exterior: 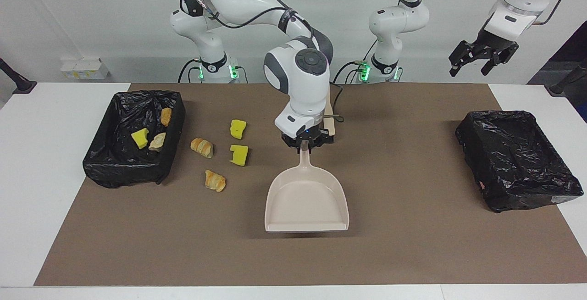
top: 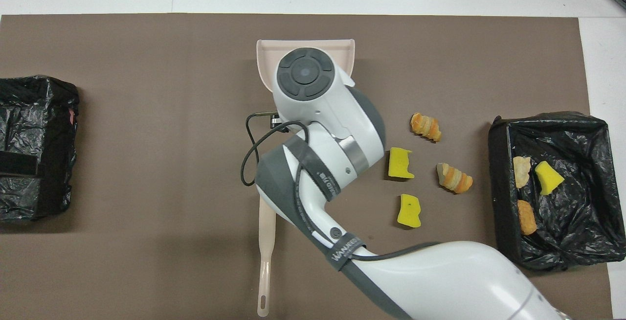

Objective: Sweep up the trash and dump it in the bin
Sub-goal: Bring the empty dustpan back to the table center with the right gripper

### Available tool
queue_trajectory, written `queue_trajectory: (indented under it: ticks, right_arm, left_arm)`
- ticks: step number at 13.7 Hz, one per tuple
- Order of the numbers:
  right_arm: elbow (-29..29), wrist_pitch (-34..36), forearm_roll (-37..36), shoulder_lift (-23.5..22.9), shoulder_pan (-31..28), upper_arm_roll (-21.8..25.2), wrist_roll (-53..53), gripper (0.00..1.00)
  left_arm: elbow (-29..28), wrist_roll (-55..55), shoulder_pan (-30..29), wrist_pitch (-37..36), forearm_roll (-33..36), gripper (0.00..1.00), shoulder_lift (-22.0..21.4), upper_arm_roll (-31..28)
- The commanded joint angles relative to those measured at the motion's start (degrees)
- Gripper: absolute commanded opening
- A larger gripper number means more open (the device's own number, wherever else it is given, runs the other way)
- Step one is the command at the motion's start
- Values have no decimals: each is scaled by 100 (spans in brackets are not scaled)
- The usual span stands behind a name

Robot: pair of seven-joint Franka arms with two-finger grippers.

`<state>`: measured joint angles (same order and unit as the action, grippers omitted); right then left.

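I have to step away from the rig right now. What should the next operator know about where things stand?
Right gripper: shut on the dustpan handle, pan empty, at mid-mat.
Left gripper: open, raised, waiting above its end of the table.
Brush: lying unheld, nearer the robots than the pan.
Done: three pieces in the bin at the right arm's end.
Left: two yellow sponge chunks and two croissant lumps on the mat beside that bin. The other bin shows no trash.

Trash pieces [exterior: 214, 180] lie between the bin [exterior: 98, 167] and the dustpan [exterior: 306, 201].
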<state>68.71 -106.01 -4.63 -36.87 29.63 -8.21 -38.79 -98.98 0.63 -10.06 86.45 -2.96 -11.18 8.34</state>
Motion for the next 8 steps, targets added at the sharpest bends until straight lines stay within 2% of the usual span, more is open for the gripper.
queue_trajectory:
  ticks: [1, 5, 6, 8]
  right_arm:
    - [-578, -340, 129, -705, 348, -50, -557, 0]
    - [-543, -412, 129, -900, 587, -41, -656, 0]
    - [-542, -334, 129, -900, 596, -41, -665, 9]
    - [-534, -263, 85, -883, 614, -23, -665, 83]
  left_arm:
    - [71, -28, -57, -31, 112, 100, 28, 36]
    - [71, -19, -66, -31, 112, 100, 28, 36]
    - [71, -19, -66, -40, 112, 100, 28, 36]
    - [71, -28, -66, -32, 112, 100, 28, 27]
